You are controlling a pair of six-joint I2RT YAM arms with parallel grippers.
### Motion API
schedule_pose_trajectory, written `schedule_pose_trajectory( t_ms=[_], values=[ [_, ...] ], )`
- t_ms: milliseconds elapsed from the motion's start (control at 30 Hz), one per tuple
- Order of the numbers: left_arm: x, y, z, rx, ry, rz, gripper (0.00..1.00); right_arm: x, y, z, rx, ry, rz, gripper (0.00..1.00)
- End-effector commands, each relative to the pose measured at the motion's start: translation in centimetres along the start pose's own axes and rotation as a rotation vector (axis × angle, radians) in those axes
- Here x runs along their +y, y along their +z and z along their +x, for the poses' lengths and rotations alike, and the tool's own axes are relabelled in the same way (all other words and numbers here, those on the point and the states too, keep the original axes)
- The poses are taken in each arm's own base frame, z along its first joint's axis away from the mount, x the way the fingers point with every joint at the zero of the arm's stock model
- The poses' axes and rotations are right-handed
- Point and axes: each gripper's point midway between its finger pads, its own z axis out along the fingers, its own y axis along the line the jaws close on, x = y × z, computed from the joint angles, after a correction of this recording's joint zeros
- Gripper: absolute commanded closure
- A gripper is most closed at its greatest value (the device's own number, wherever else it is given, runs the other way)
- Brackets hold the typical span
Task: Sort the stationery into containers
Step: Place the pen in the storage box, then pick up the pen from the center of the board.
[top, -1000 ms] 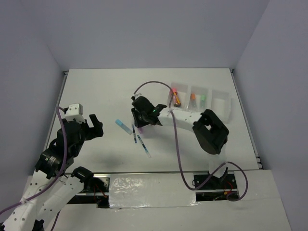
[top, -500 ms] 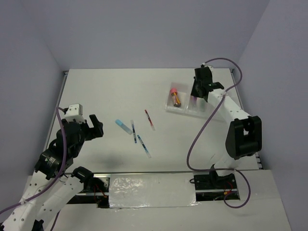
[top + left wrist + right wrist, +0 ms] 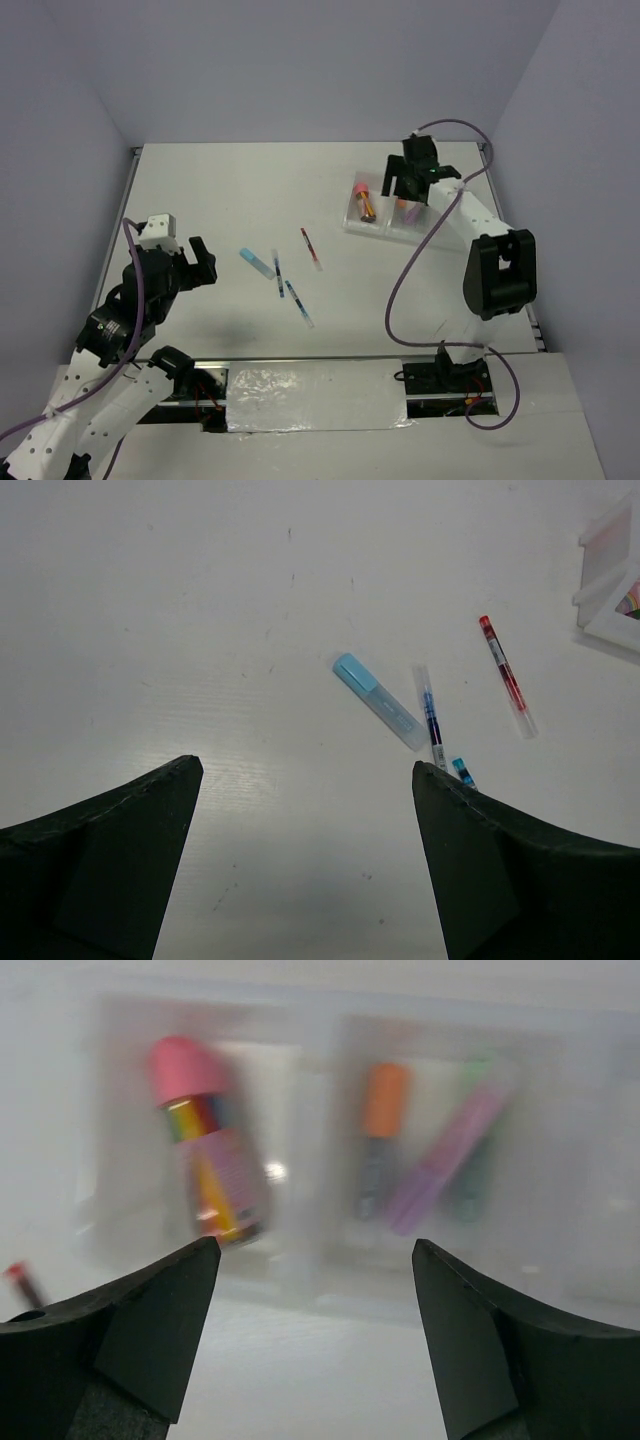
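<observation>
Clear whitish plastic tray, compartments in a row, at the far right of the white table; its right part is covered by the right arm in the top view. Left compartment: one stubby pink-capped cylinder with a striped label, lying flat. Middle compartment: short orange highlighter, pastel purple highlighter lying slantwise, and a green highlighter partly under the purple one; the wrist view is blurred, so finer contact cannot be told. Right gripper: over the tray's middle, fingers spread wide, nothing between them. Loose on the table, well apart from the tray toward the centre: thin red pen, nearest the tray; thin blue pen; pale blue highlighter just beside that pen on its left; second blue pen, nearest the arm bases, only its tip showing past the finger in the left wrist view. All four lie flat, none crossing another. Left gripper: raised at the left of the table, short of the pale blue highlighter, jaws parted and empty. Purple cable: loops from the right arm down over the table between the loose pens and the arm's base.
</observation>
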Motion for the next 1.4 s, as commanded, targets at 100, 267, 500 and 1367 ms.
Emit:
schedule_pose_trajectory(
  t_ms=[100, 267, 500, 1367],
  values=[
    [-0.2, 0.2, -0.9, -0.030, -0.005, -0.001, 0.01, 19.7, -10.2, 2.6, -0.195, -0.318, -0.556, 0.17],
    [0.3, -0.1, -1.0, -0.038, -0.016, -0.025, 0.01, 28.5, -10.0, 9.5, -0.083, -0.432, -0.680, 0.18],
    [0.9, -0.8, -1.6, -0.077, -0.043, -0.042, 0.01, 36.0, -8.8, 17.0, 0.021, -0.645, -0.701, 0.22],
    [0.3, -0.6, -1.4, -0.066, -0.024, -0.007, 0.01, 39.0, -6.6, 26.1, 0.086, -0.863, -0.614, 0.45]
  ],
)
